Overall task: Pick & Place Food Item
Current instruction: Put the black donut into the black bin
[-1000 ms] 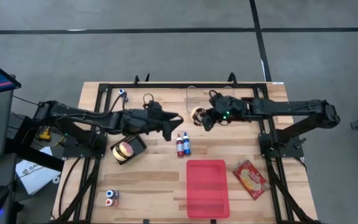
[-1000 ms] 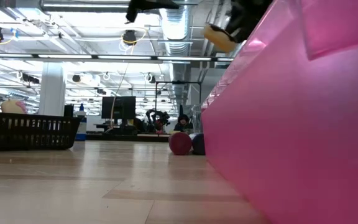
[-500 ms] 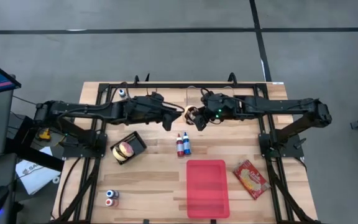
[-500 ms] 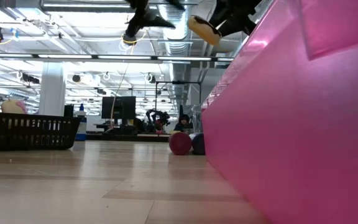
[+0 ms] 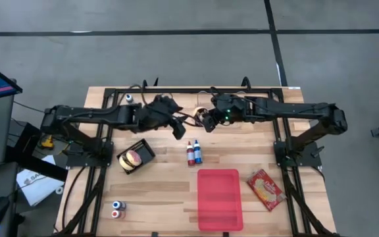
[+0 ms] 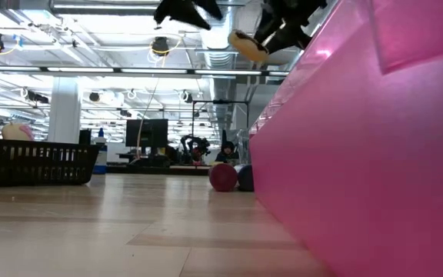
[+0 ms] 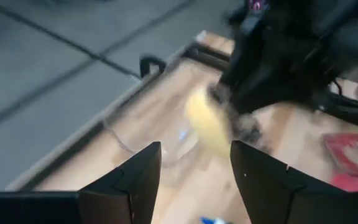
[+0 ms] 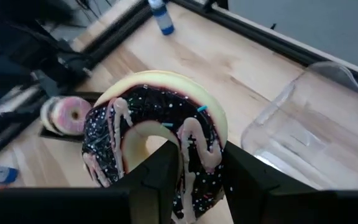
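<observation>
Both arms have drawn toward the table's far edge since a second ago. Right gripper (image 8: 194, 177) pinches a chocolate-glazed ring doughnut with pale icing drizzle (image 8: 157, 134), held aloft near the clear plastic container (image 8: 309, 124). Left gripper (image 7: 194, 165), fingers spread and empty, faces it just beside.

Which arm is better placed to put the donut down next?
Right, probably. The right gripper is shut on the chocolate-frosted donut, raised above the table beside the clear plastic container. The left gripper is open and holds nothing, facing the donut.
</observation>
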### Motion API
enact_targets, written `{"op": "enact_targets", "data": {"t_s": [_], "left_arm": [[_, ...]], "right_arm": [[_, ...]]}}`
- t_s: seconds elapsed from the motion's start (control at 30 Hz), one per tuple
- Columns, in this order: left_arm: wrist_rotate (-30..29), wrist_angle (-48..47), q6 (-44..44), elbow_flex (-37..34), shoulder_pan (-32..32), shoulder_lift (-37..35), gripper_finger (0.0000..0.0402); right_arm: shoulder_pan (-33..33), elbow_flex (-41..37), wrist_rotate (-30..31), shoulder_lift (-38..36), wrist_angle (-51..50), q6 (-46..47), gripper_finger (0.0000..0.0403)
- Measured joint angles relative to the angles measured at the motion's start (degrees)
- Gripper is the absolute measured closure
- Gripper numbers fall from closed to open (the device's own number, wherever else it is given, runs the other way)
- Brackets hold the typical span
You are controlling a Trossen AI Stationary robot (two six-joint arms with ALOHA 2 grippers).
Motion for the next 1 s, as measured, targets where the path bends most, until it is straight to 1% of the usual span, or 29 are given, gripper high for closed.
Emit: {"op": "enact_targets", "data": {"t_s": [0.17,0.3,0.37,0.57,0.67,0.77,0.87,1.0], "left_arm": [[-14.6,1.4,6.8,1.3,-3.6,2.8,0.0211],[-22.0,3.9,12.0,1.5,-6.4,3.1,0.0211],[-22.8,3.8,14.1,1.3,-7.1,3.6,0.0211],[-23.7,5.2,14.6,1.3,-7.1,3.8,0.0211],[-23.5,7.6,17.2,1.3,-6.6,3.9,0.0211],[-21.6,10.5,18.5,1.3,-5.4,3.9,0.0211],[-19.6,11.2,18.7,1.3,-4.0,3.9,0.0211],[-18.3,11.3,19.4,1.3,-2.5,3.9,0.0211]], "right_arm": [[-0.8,0.0,1.0,1.1,2.5,1.3,0.0295],[-1.1,1.2,4.6,1.7,3.5,0.3,0.0295],[-1.1,2.1,4.9,1.8,6.2,-1.8,0.0295],[-2.1,3.9,4.6,1.8,6.6,-4.0,0.0295],[-2.7,4.4,4.2,1.8,6.5,-4.6,0.0295],[-2.7,4.6,3.0,1.8,7.5,-5.3,0.0295],[-2.6,4.6,2.7,1.8,8.3,-5.6,0.0295],[-2.4,4.6,2.5,1.8,9.2,-5.6,0.0295]]}}
